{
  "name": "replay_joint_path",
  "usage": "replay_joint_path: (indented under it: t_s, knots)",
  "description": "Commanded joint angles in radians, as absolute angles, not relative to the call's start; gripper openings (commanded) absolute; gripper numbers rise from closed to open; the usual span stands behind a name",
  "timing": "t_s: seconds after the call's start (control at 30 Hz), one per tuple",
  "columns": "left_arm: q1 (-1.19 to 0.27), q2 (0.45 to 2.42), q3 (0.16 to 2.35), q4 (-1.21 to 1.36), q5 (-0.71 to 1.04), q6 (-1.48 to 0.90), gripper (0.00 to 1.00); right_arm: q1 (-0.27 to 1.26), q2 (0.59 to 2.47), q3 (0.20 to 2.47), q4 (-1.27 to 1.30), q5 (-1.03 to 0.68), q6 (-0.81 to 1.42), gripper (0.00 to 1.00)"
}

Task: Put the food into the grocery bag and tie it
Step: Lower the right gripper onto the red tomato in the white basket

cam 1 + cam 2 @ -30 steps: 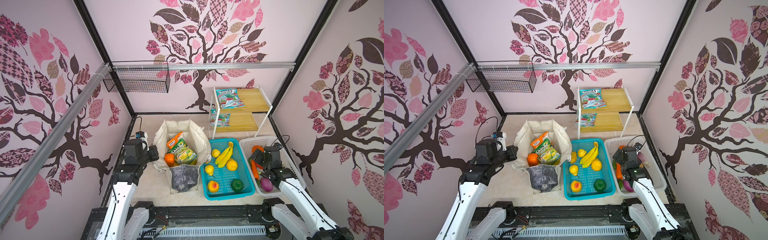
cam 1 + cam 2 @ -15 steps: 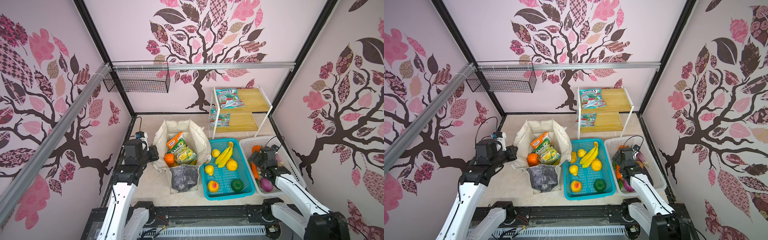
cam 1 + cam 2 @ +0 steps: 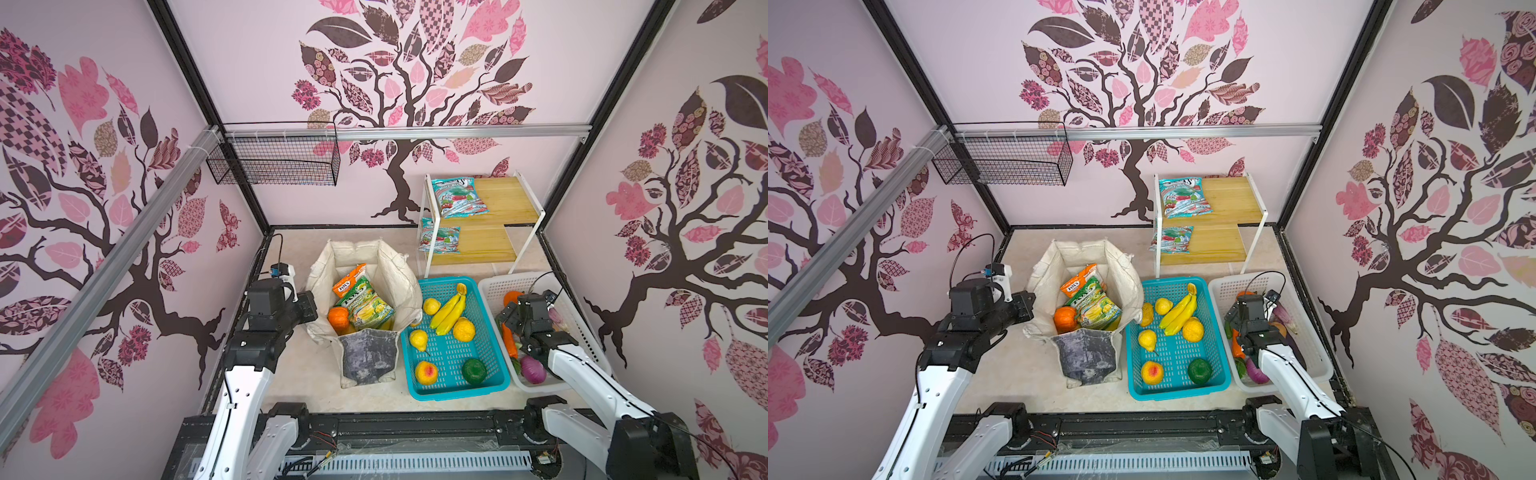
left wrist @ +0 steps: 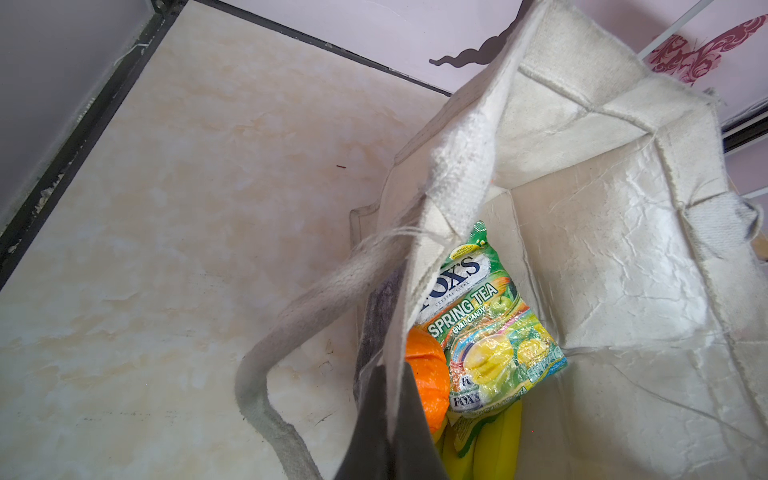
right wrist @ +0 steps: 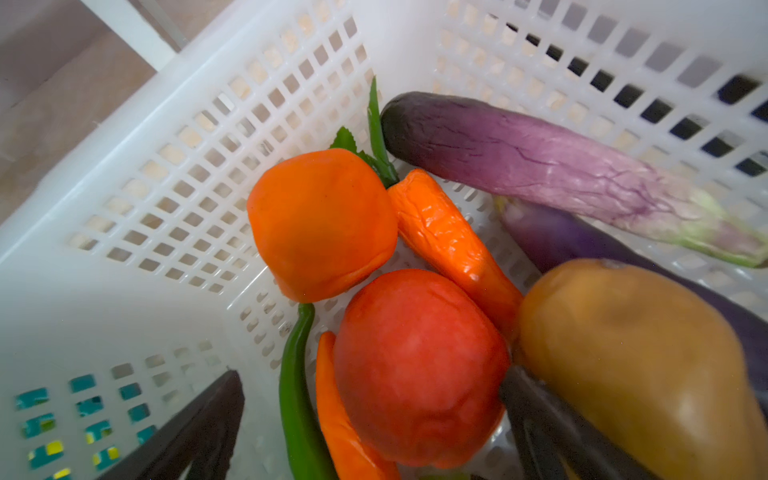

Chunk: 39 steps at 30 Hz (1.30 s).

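Since a second ago my right arm has swung a little inward and lower over the white mesh basket (image 5: 166, 187), while my left arm has kept its place at the bag. That brings my right end effector (image 5: 370, 380) to the red tomato (image 5: 419, 365). The wrist view shows its fingers (image 5: 199, 424) spread wide, one on each side of the tomato, not yet pressing it. An orange vegetable (image 5: 320, 224) and a carrot (image 5: 453, 245) lie against the tomato, and a brown potato (image 5: 631, 365) crowds the finger on that side, so I judge the closing needs care not to catch a neighbour.

My left end effector (image 4: 390, 399) is pressed together on the rim of the cream canvas tote (image 4: 582, 249), holding its mouth open on the surface (image 4: 187, 208). Inside it already lie the orange (image 4: 428, 386), the green-yellow FOX'S Spring Tea packet (image 4: 490, 332), the banana bunch (image 4: 498, 449) and, in a top view, the orange FOX'S packet (image 3: 349, 280). By my reckoning the tomato is the last food to go in, and the tying is not begun.
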<state>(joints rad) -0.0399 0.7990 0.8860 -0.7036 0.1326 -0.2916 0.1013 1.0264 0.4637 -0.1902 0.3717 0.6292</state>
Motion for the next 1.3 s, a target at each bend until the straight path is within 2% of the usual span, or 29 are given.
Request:
replay_joint_path:
  t_s: [0.0, 0.23, 0.6, 0.9, 1.27]
  knots:
    - [-0.044, 0.788, 0.861, -0.684, 0.130, -0.291, 0.00, 0.096, 1.052, 0.448, -0.181, 0.369, 0.652, 1.00]
    - [-0.044, 0.784, 0.862, -0.682, 0.127, -0.290, 0.00, 0.095, 1.109, 0.434, -0.140, 0.358, 0.675, 1.00]
    - [-0.038, 0.787, 0.863, -0.682, 0.133, -0.290, 0.00, 0.095, 1.148, 0.423, -0.097, 0.344, 0.677, 0.82]
    - [-0.037, 0.787, 0.862, -0.680, 0.132, -0.290, 0.00, 0.096, 1.087, 0.406, -0.090, 0.364, 0.668, 0.69]
    - [-0.037, 0.787, 0.862, -0.681, 0.131, -0.291, 0.00, 0.095, 1.033, 0.412, -0.109, 0.327, 0.663, 0.66]
